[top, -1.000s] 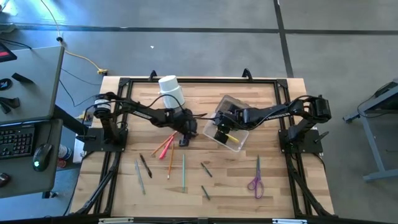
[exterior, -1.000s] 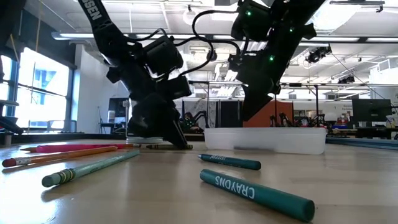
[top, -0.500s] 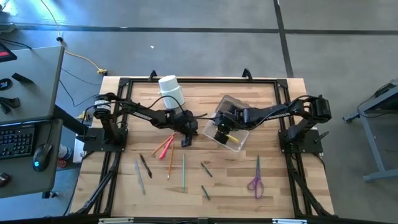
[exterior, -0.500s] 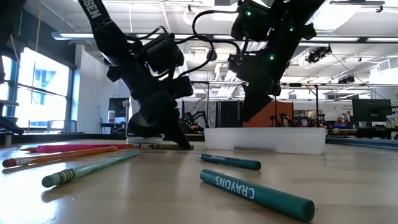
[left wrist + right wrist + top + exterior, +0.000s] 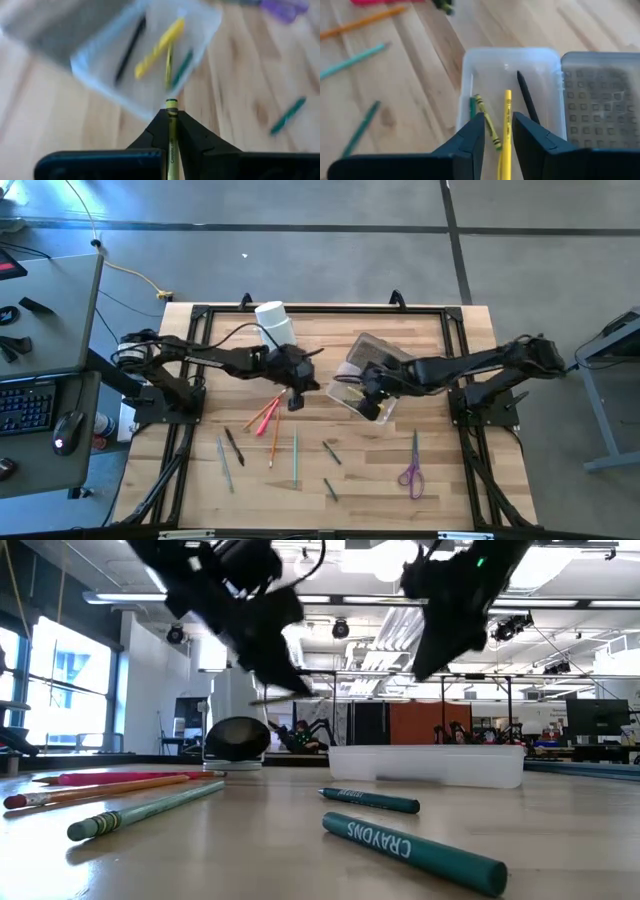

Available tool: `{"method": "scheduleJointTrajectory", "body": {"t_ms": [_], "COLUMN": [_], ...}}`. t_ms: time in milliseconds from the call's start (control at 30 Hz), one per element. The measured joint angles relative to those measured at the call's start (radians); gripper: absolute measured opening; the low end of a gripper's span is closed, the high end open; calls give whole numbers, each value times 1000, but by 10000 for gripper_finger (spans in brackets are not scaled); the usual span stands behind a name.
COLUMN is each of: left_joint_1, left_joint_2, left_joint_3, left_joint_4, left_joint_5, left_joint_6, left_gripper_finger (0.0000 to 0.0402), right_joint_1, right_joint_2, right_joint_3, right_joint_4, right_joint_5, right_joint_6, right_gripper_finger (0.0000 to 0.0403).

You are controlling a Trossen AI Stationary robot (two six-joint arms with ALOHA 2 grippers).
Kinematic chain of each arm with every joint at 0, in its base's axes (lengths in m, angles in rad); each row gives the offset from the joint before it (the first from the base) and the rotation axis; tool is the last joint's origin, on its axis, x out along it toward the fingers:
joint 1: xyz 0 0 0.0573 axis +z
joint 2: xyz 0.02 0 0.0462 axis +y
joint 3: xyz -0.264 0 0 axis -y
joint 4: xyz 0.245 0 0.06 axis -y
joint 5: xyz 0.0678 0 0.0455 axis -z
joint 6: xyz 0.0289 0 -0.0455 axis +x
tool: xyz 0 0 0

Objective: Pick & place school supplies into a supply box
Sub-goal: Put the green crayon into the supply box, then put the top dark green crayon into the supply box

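- We take the clear plastic supply box (image 5: 362,385) as our landmark; it sits skewed near the table's middle, with rounded corners and a grey panel of raised squares (image 5: 600,100) hinged along one long side.
- Inside the supply box we see a yellow marker (image 5: 506,131), a black pen (image 5: 527,103), an olive-green crayon (image 5: 487,121) and a teal crayon (image 5: 472,107).
- Our left gripper (image 5: 171,116) hangs above the wood just beside the supply box, its fingers pinched tight on a yellow-green crayon (image 5: 171,137) with a dark band near its tip.
- Our right gripper (image 5: 498,125) hovers over the supply box with a narrow gap between its fingers, holding nothing.
- Well apart from the supply box lie the purple-handled scissors (image 5: 411,468), the red and orange pencils (image 5: 263,414) and a white cup (image 5: 276,324).
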Motion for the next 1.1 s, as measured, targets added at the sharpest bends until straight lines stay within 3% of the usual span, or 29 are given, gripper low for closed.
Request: {"method": "scheduleJointTrajectory", "body": {"t_ms": [267,467,733,900,1000,1100], "left_joint_1": [2,-3,-5,-5,-6,-5], "left_joint_2": [251,481,558,498,473,476], "left_joint_3": [303,475,597,763,947,1146], "left_joint_4": [13,-53,-196,-622,-1050,-1442], "left_joint_5": [35,54,22,-26,-218,-440], "left_joint_6": [39,36,75,194,244,200], "left_gripper_finger": [44,84,113,109,98,83], "right_joint_1": [154,216,242,242,242,238], "right_joint_2": [-109,-110,-110,-110,-91,-50], "right_joint_3": [1,0,0,0,0,0], "right_joint_4": [-41,-127,-154,-141,-110,-65], "right_joint_5": [264,275,305,305,306,254], "right_joint_6": [52,103,130,135,179,210], "right_gripper_finger": [83,83,83,83,83,83]}}
